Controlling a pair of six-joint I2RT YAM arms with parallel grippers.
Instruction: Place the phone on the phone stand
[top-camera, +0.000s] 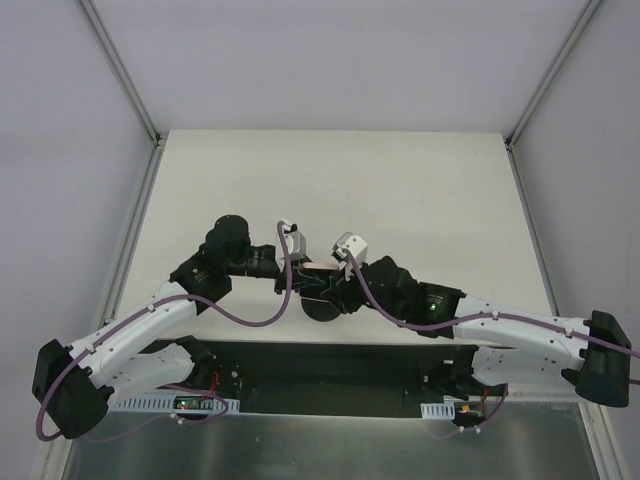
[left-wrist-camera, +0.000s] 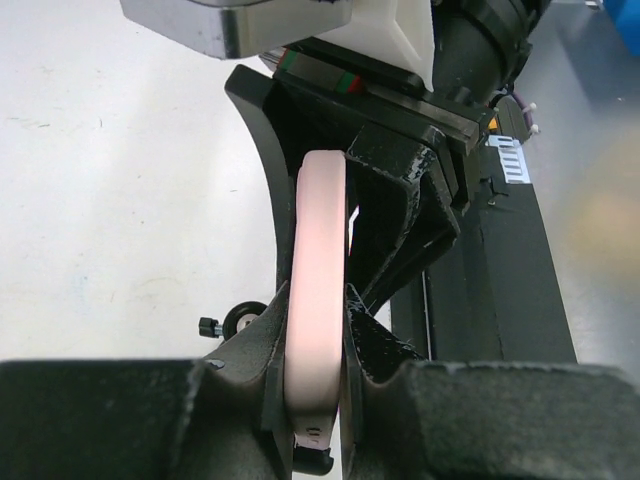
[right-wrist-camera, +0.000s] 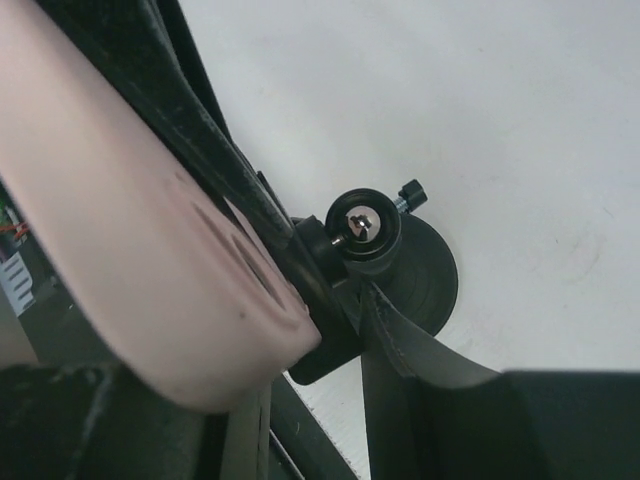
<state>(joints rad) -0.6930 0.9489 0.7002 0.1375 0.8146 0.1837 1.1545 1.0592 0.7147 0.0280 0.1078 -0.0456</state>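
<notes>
Seen from above, two robot arms reach inward and meet over the near middle of a pale counter (top-camera: 330, 180). Between them is the phone (left-wrist-camera: 318, 260), a thin slab with a pale pink rim.

In the left wrist view the phone stands on edge, nearly upright and leaning slightly. The left gripper (left-wrist-camera: 318, 335) is clamped on one end, one black finger pressed against each flat face. The right gripper (top-camera: 338, 282) comes in from the opposite side. Its black fingers (left-wrist-camera: 400, 200) lie along either side of the phone's lower part, but the views do not show whether they squeeze it or only flank it.

The phone stand (right-wrist-camera: 425, 275) sits on the counter just beside and beneath the phone. It is black, with a round disc base, a short upright arm topped by a round hinge, and a small knurled knob (right-wrist-camera: 410, 190) sticking out to one side. In the right wrist view the phone's pink side edge fills the left half, and its lower corner is close against the stand's hinge. Whether phone and stand touch cannot be told. From above, the stand's dark disc shows just nearer the arm bases than the phone.
</notes>
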